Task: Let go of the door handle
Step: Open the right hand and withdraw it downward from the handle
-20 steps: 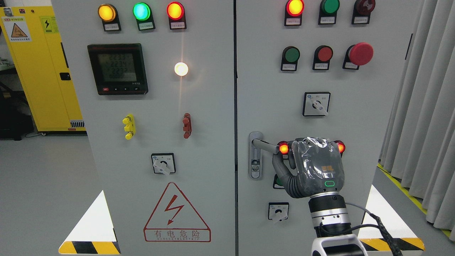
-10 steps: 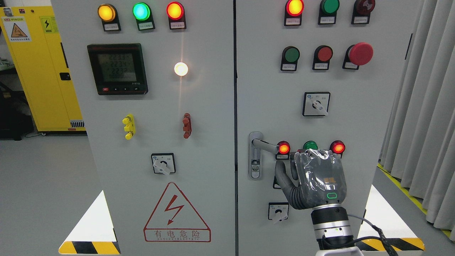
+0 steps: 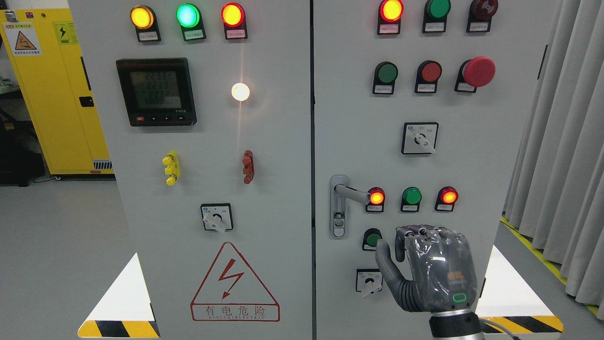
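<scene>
**Kid:** Door handle, the grey metal lever (image 3: 351,191), where is it? We only have the head view, so we look there.

**Helper:** We see it low on the right grey metal cabinet door (image 3: 472,141), close to the dark gap between the two doors. It sticks out of a tall silver lock plate (image 3: 338,208).

**Kid:** Which way does it point?

**Helper:** Its long side lies almost flat. The free tip points to the right and dips a little, ending just beside the lit round red lamp (image 3: 376,197).

**Kid:** Are we holding it?

**Helper:** No. Our right hand, grey and wrapped in shiny clear plastic (image 3: 432,269), is below the handle and off to the right, apart from it. Nothing is in it. The fingers (image 3: 420,231) are curled over at the top and the thumb (image 3: 383,252) sticks up to the left, beside a small round dark green button (image 3: 373,238).

**Kid:** So are we done?

**Helper:** We think the letting go is done, because the handle stands free with nothing touching it. What may be left is taking the arm away from the door.

**Kid:** And our left hand?

**Helper:** We cannot see it at all.
</scene>
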### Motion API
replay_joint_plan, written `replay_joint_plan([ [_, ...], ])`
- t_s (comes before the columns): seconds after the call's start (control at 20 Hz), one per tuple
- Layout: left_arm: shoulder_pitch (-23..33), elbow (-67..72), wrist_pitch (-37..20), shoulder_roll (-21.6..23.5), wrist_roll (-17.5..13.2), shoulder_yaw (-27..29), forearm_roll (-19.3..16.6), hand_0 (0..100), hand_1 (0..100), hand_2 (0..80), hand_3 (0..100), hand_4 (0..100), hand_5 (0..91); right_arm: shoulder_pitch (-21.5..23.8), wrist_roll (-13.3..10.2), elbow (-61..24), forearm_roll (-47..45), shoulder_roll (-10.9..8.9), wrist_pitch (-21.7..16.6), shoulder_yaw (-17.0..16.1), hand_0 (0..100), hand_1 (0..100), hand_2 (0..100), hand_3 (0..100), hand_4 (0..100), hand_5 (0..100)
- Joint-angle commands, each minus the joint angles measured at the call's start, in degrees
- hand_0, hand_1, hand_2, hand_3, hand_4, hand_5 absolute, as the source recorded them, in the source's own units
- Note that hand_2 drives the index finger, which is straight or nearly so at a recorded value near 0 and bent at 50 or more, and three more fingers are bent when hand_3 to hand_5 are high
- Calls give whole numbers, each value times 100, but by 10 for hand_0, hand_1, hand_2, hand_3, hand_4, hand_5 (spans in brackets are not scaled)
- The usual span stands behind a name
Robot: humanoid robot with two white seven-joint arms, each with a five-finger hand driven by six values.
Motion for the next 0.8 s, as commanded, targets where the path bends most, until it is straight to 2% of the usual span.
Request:
replay_joint_plan([
  [0.0,0,-71,0,0,-2,0,0,120,556,0,0,0,0,663,-333,-534,-739,-373,-445,-760,675,445,400,635,636,548],
  [0.05,0,-71,0,0,-2,0,0,120,556,0,0,0,0,760,-412,-552,-793,-426,-534,-865,681,426,353,578,590,487],
  [0.1,0,-71,0,0,-2,0,0,120,556,0,0,0,0,831,-457,-560,-837,-461,-683,-980,679,405,300,479,520,413],
  [0.15,0,-71,0,0,-2,0,0,120,556,0,0,0,0,857,-457,-543,-968,-479,-910,-1111,677,402,292,441,486,394],
  [0.2,0,-71,0,0,-2,0,0,120,556,0,0,0,0,866,-457,-517,-1204,-479,-1234,-1226,666,389,168,284,330,249],
  [0.25,0,-71,0,0,-2,0,0,120,556,0,0,0,0,866,-440,-482,-1511,-479,-1568,-1296,659,383,120,222,268,206],
  [0.3,0,-71,0,0,-2,0,0,120,556,0,0,0,0,866,-431,-421,-1766,-479,-1798,-1341,625,356,38,135,194,119],
  [0.4,0,-71,0,0,-2,0,0,120,556,0,0,0,0,875,-448,-394,-1874,-549,-1862,-1394,563,314,0,0,30,0],
  [0.5,0,-71,0,0,-2,0,0,120,556,0,0,0,0,875,-448,-394,-1936,-584,-1888,-1525,570,285,0,0,0,0],
  [0.55,0,-71,0,0,-2,0,0,120,556,0,0,0,0,884,-440,-394,-1997,-584,-1897,-1587,695,142,0,0,0,0],
  [0.6,0,-71,0,0,-2,0,0,120,556,0,0,0,0,884,-422,-394,-2041,-584,-1914,-1587,695,142,0,0,0,0],
  [0.65,0,-71,0,0,-2,0,0,120,556,0,0,0,0,875,-405,-394,-2067,-593,-1932,-1587,674,0,0,0,0,0],
  [0.75,0,-71,0,0,-2,0,0,120,556,0,0,0,0,840,-387,-402,-2077,-593,-1950,-1587,552,0,0,0,0,0],
])
